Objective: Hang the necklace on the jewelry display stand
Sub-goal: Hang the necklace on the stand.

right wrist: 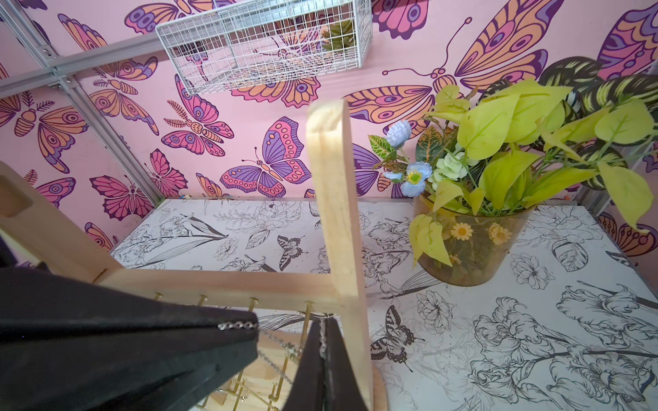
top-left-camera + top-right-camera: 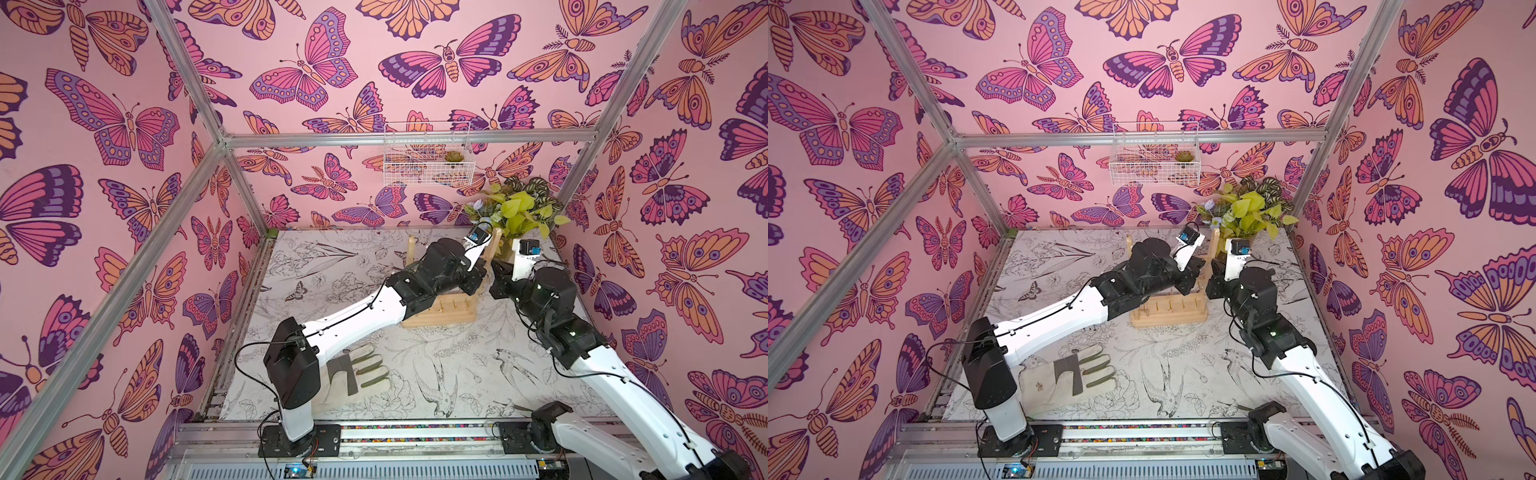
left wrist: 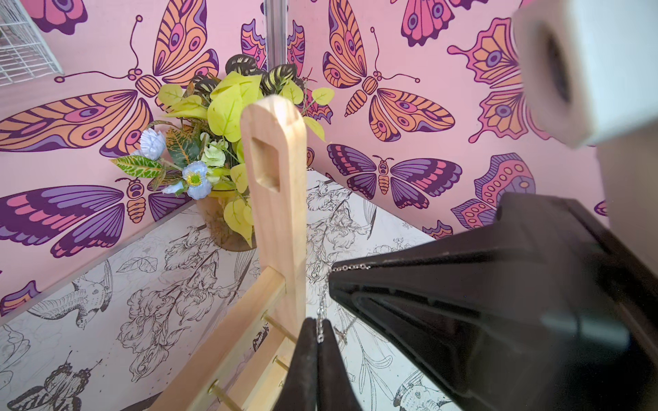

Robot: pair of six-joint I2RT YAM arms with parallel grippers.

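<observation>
Silver necklace [image 3: 321, 306] spans between the left gripper [image 3: 318, 323] and right gripper [image 1: 323, 322], each pinched tight on its chain, just before the top crossbar [image 1: 220, 284] of the jewelry display stand [image 2: 440, 318], right of centre; a potted plant [image 2: 519, 208] stands beyond.

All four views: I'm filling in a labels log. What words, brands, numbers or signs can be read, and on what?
None can be read.
Dark mark on the pale fabric work glove: too small to read.
Blue patches on the small black wrist camera boxes: blurred, unreadable.
</observation>
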